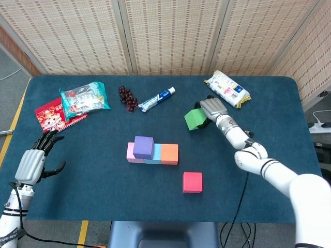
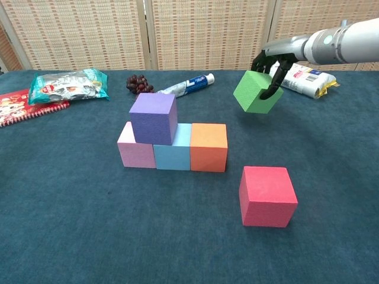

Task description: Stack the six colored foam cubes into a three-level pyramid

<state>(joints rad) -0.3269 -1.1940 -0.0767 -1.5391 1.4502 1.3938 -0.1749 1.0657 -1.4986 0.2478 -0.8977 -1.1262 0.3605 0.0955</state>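
The right hand (image 2: 273, 62) holds the green cube (image 2: 256, 92), tilted and, it seems, lifted just off the tabletop (image 2: 71, 213). The left hand (image 1: 32, 163) rests open, fingers spread, holding nothing. The purple cube (image 2: 154, 118) sits on the pink cube (image 2: 134, 152) and blue cube (image 2: 173, 155), beside the orange cube (image 2: 209, 147). The red cube (image 2: 267, 196) sits alone nearby.

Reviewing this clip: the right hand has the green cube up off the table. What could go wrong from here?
The green cube hangs tilted in the right hand, gripped at its upper edge only, so it might slip or land crooked. Its likely slot beside the purple cube, over the blue cube and orange cube, is tight; a skewed placement could push the purple cube off or shift the base row.
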